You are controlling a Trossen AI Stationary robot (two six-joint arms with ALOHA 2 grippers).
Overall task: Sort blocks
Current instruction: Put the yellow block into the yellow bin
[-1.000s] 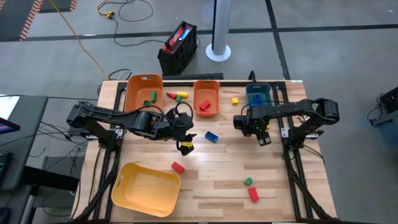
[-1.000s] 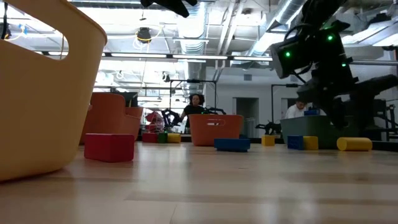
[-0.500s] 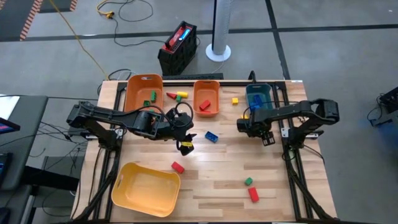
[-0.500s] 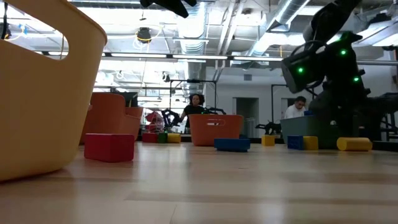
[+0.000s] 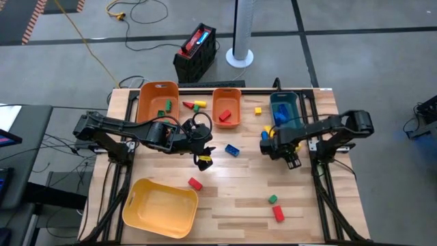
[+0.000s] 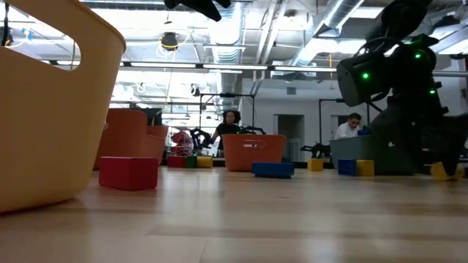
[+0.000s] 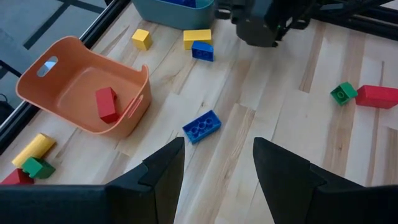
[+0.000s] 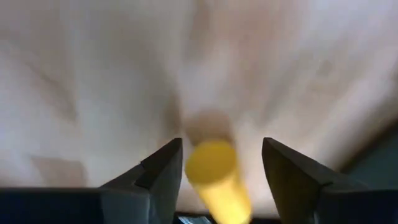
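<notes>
right gripper (image 8: 221,180) low over table, just in front of teal bin (image 5: 283,109) | fingers parted, straddling yellow cylinder block (image 8: 214,171), not yet clamped | block's long axis runs along your fingers | left gripper (image 7: 217,180) parted, empty, well apart

Ceiling strip lights (image 6: 219,67) are glaring white in the low view, washing out the room's upper part, and the yellow bin (image 6: 51,102) close to the lens is looking soft. From above, even light is falling on the desk (image 5: 239,184) — shadows are staying faint. The right wrist view is blurring heavily — a yellow block (image 8: 214,171) and the wood behind it are smearing, out of focus.
</notes>
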